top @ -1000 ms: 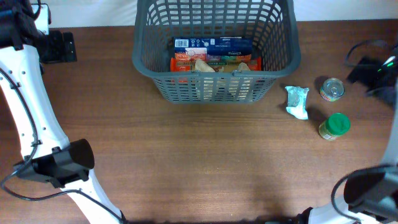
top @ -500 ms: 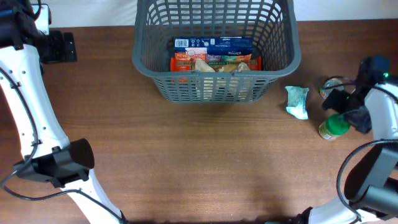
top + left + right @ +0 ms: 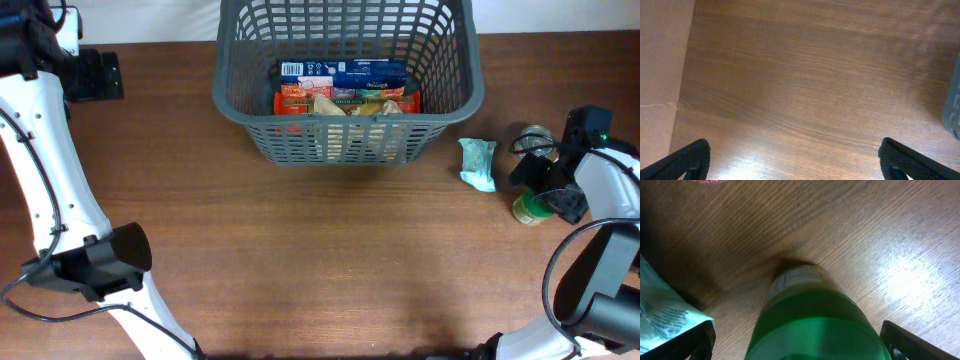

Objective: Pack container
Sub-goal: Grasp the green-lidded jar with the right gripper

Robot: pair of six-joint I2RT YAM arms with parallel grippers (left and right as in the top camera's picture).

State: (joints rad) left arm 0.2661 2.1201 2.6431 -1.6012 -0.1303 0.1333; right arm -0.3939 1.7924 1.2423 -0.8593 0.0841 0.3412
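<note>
Your right gripper (image 3: 547, 190) is the one placed for this. It hangs over the green-lidded jar (image 3: 527, 209) with its jaws spread wide and nothing held. The jar stands on the table (image 3: 330, 250) to the right of the container (image 3: 250, 118), a little nearer you than its front wall. In the right wrist view the jar sits squarely between the two fingertips (image 3: 692, 340) with its lid toward the camera. From that, judge its long axis as upright and in line with your approach, with one finger on either side and neither visibly touching. Mind the neighbours when you close. The teal packet (image 3: 478, 163) lies between the jar and the container's right wall, just beside the finger on that side. A tin can (image 3: 530, 133) stands just behind the jar, toward the level of the container's front wall, partly hidden under the arm. The carry will have to rise over the container's tall slotted wall and thick rim. Groceries (image 3: 345, 95) already cover nearly all of its visible floor, and no free floor shows behind them. Your left gripper (image 3: 97, 75) is well away, off the container's left side. Its jaws are also released and empty over bare wood, with only a corner of the container at the edge of its view, so it is poorly placed for the jar.
</note>
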